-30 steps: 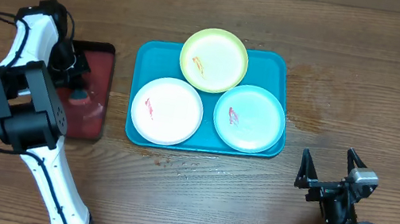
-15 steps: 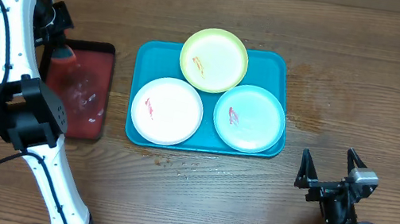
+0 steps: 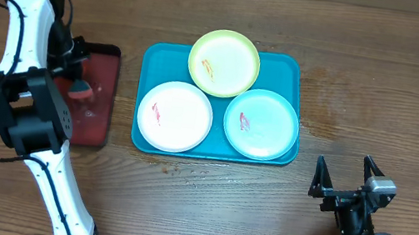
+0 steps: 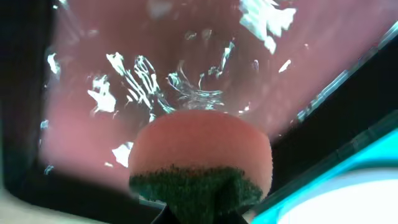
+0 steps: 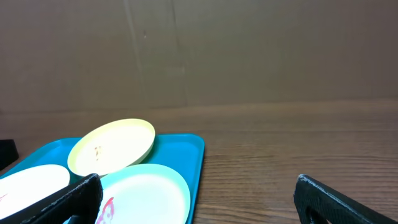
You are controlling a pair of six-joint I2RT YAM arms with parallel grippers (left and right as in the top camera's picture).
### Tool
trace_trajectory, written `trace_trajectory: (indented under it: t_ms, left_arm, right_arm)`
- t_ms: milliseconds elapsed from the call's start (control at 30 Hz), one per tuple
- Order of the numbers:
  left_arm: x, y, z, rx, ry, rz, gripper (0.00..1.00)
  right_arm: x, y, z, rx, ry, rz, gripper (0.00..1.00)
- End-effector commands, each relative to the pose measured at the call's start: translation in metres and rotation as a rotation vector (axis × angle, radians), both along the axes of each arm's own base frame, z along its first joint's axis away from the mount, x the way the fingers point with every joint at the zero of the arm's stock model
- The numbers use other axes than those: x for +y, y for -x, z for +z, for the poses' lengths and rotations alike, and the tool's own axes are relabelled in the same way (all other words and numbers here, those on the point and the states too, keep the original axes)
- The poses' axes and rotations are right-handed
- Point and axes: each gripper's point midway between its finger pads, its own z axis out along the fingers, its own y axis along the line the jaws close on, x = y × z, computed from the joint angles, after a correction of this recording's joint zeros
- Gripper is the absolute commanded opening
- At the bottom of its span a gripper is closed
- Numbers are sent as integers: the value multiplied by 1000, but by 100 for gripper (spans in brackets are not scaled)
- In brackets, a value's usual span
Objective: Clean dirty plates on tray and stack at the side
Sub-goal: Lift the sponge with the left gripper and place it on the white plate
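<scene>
The left end effector (image 3: 80, 83) is gripping a rounded sponge (image 4: 202, 155) of salmon-pink foam with a coarse dark green scouring layer. It is hanging over the small dark red, black-rimmed tray (image 3: 96, 121). The left wrist view is showing that tray's surface glistening wet, which the overhead view is barely showing, and the fingers are being cut off at the frame's bottom edge.

The large teal-blue rectangular plastic tray (image 3: 153, 56), round-cornered, is sitting mid-way across the wooden tabletop (image 3: 391, 87). It is carrying the white round plastic plate (image 3: 180, 117), the pale mint blue plate (image 3: 263, 126) and the yellow-green plate (image 3: 224, 62), which is overhanging the far rim. Each is bearing a red-orange smear.

The right end effector (image 3: 344, 164) is resting spread wide and gripping nothing, well apart from the teal tray.
</scene>
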Motion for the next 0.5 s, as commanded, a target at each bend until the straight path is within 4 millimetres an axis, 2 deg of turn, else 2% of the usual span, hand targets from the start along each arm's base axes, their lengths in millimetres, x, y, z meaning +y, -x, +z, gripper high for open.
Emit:
trace_trajectory:
  t_ms: [0, 133, 200, 233, 333, 467]
  left_arm:
    - [18, -12, 75, -191, -57, 46, 4]
    - [15, -10, 125, -319, -99, 38, 4]
    - [12, -4, 133, -317, -132, 23, 4]
    - [13, -2, 131, -297, -161, 24, 4]
    - [13, 0, 105, -231, -199, 63, 5]
    - [0, 0, 40, -169, -137, 56, 4]
  right_arm:
    - [-2, 0, -1, -7, 7, -10, 100]
    - [-2, 0, -1, -7, 7, -10, 100]
    - [-2, 0, -1, -7, 7, -10, 100]
    - [-2, 0, -1, -7, 6, -10, 100]
    - [-2, 0, -1, -7, 7, -10, 100]
    - [-2, 0, -1, -7, 7, -10, 100]
